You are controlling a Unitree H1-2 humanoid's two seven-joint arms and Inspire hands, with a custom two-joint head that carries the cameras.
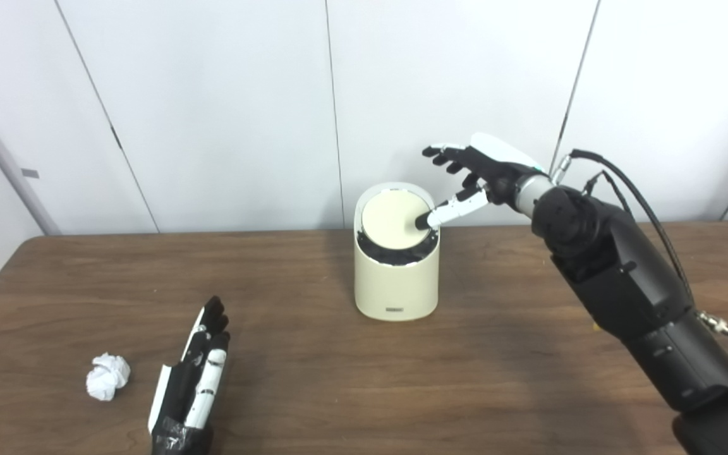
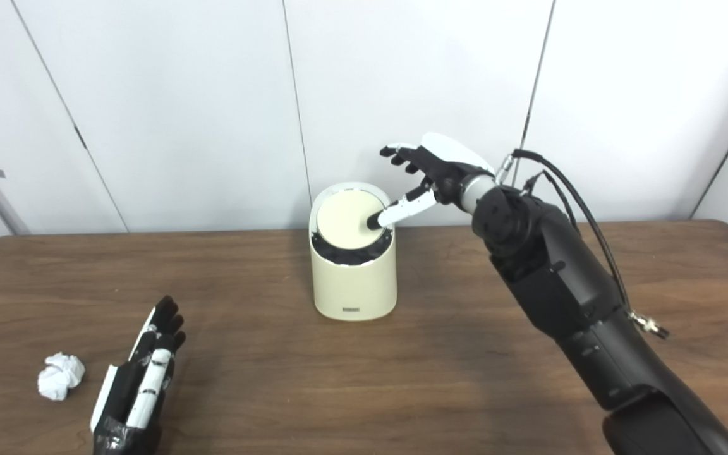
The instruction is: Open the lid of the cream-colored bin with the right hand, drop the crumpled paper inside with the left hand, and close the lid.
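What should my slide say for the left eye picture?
Right hand pokes the cream bin's lid; crumpled paper waits beside the open left hand.

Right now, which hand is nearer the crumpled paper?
Left. The left hand is open above the table just to the right of the crumpled paper, not touching it. The right hand is far off, thumb on the bin's lid.

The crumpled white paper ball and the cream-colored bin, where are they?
Crumpled white paper ball [image 1: 107, 376], left eye view, middle of the ball.
Cream-colored bin [image 1: 395, 284], left eye view, front wall.
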